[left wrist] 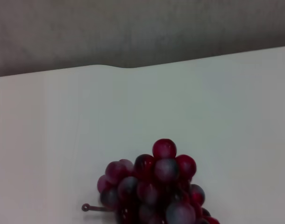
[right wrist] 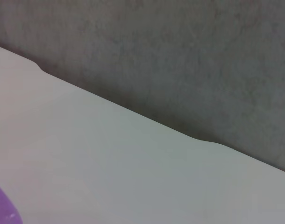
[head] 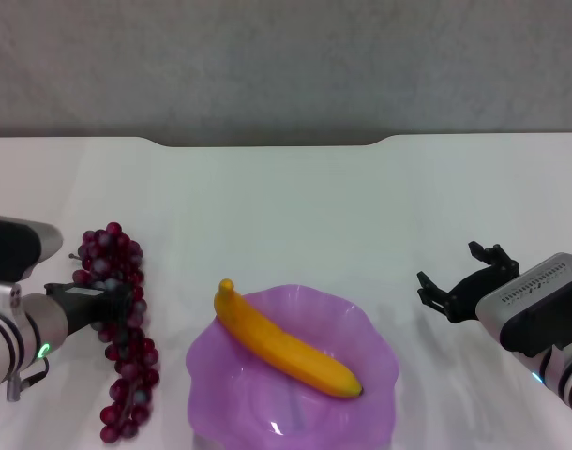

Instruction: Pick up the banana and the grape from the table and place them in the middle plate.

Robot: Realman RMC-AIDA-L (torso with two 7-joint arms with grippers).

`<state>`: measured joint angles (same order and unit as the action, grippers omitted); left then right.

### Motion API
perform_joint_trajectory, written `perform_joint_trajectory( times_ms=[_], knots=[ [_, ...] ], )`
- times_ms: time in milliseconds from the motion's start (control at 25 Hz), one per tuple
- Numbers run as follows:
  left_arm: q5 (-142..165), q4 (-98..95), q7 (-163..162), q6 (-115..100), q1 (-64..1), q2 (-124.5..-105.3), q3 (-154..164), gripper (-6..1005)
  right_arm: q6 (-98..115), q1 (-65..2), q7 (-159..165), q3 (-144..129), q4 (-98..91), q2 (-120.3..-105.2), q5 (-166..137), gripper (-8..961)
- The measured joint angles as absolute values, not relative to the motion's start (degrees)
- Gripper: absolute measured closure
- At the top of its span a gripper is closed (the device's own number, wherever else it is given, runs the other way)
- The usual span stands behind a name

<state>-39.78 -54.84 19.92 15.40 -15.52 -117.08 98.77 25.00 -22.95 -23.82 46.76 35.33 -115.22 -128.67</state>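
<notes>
The banana point(head: 281, 352) lies slantwise inside the middle plate point(head: 380, 366), a translucent purple dish at the near centre of the table point(head: 295, 206). The grape point(head: 131, 361) lies on the table left of the plate, stretched from far to near. My left gripper point(head: 115, 305) is low over the middle of the bunch. The left wrist view shows the far end of the grape point(left wrist: 156, 184) close below it. My right gripper point(head: 459, 279) is open and empty, above the table right of the plate. A bit of the plate's rim point(right wrist: 1, 205) shows in the right wrist view.
The table's notched far edge point(head: 267, 142) runs in front of a grey wall point(head: 286, 66). White tabletop lies beyond the plate and between the plate and my right gripper.
</notes>
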Motion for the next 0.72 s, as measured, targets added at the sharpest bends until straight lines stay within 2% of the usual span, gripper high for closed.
perform_joint_trajectory(
  times_ms=[440, 720],
  knots=[
    [-41.40, -55.62, 19.91, 6.87, -12.48, -116.90, 103.60, 690, 26.42, -22.87, -23.82, 45.80, 34.89, -115.22, -128.58, 62],
    [-41.28, -63.15, 19.99, 0.75, -6.76, -116.64, 107.20, 709, 26.46, -22.81, -23.82, 45.78, 34.89, -115.22, -128.58, 62]
  ],
)
